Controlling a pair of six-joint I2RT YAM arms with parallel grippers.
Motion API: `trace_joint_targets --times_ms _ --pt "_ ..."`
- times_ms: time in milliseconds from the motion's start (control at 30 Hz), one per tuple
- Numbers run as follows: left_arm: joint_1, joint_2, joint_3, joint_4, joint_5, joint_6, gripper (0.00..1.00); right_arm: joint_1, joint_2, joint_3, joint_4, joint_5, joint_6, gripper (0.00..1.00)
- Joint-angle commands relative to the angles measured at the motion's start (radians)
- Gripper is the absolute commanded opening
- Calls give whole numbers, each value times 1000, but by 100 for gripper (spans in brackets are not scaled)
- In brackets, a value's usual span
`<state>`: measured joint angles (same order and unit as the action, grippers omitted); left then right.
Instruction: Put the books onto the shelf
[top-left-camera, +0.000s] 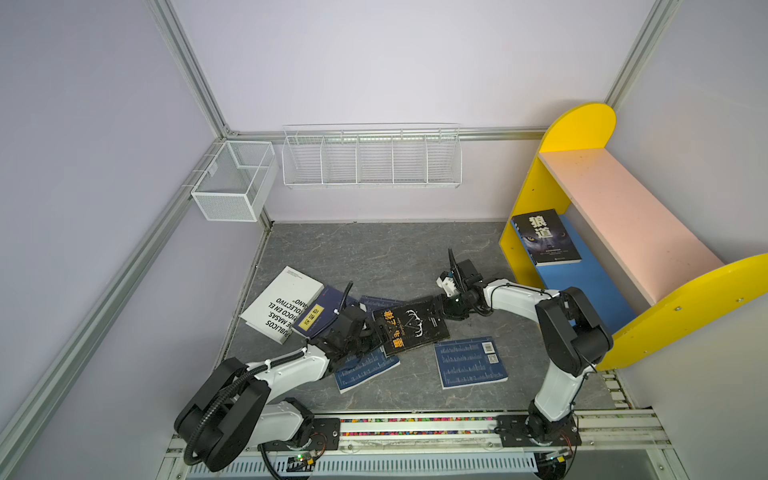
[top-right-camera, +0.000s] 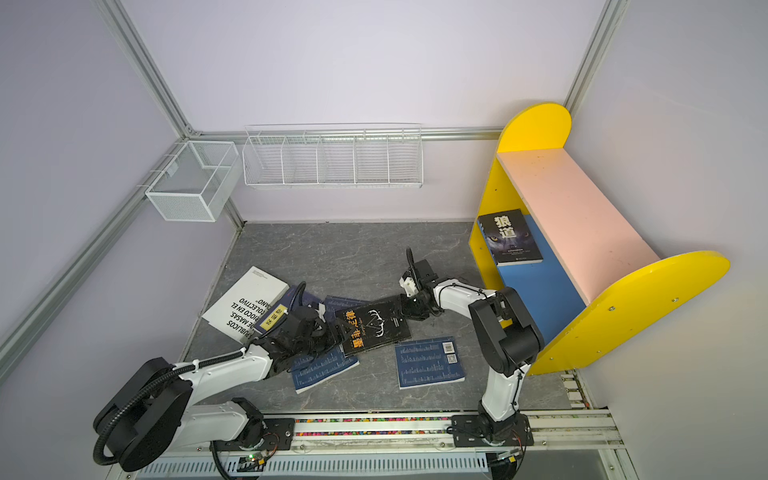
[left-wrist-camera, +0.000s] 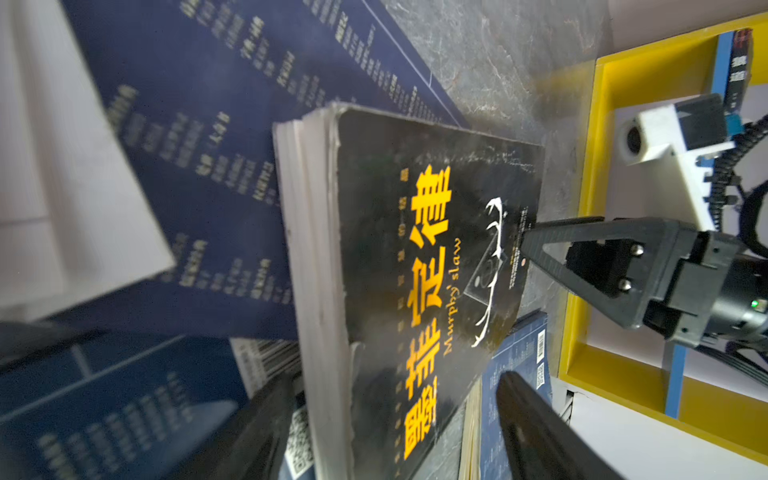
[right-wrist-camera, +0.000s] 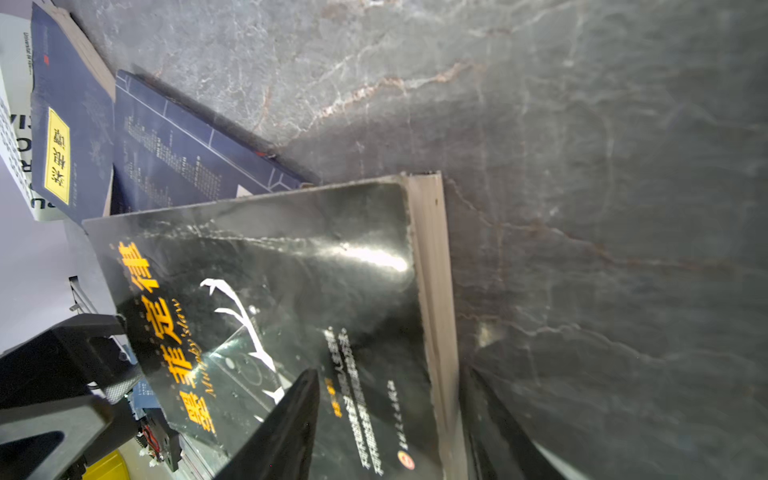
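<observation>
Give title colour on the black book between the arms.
Orange-yellow lettering on the black book; clearest in left wrist view.

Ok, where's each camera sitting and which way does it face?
Top views: high above the robot, looking down on table and shelf; both arms show.
Left wrist: on left arm, facing across the black book to right gripper and shelf; own fingers show.
Right wrist: on right arm, facing across that book to left gripper; own fingers show.
Shared: all show the black book.
</observation>
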<state>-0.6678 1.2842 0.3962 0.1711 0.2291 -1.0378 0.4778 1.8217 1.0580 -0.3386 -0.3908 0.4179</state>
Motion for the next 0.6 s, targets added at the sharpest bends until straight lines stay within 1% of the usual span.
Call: trace_joint_targets --times_ms 0,67,100,233,333,367,400,433,567 --pt "-1 40 -34 19 -32 -3 79 13 49 -17 10 -22 -7 56" --pt "-1 58 -32 30 -30 10 79 13 62 -15 13 -23 -8 55" --pt "-1 71 -31 50 -19 11 77 16 69 -17 18 -23 -7 54" --pt "-1 75 -41 143 27 -15 66 20 70 -31 26 -5 0 53" --pt "-1 15 -40 140 22 -37 56 20 67 -32 22 11 -1 52" --pt "-2 -7 -38 127 18 -38 53 21 67 -33 26 2 3 52" --pt "-4 -37 -36 120 17 -70 50 20 65 -38 41 -18 13 51" --pt "-6 -66 -37 114 13 -80 49 21 65 -45 64 -40 26 51" --pt "-6 -156 -36 83 -11 -96 39 22 69 -59 109 -86 50 51"
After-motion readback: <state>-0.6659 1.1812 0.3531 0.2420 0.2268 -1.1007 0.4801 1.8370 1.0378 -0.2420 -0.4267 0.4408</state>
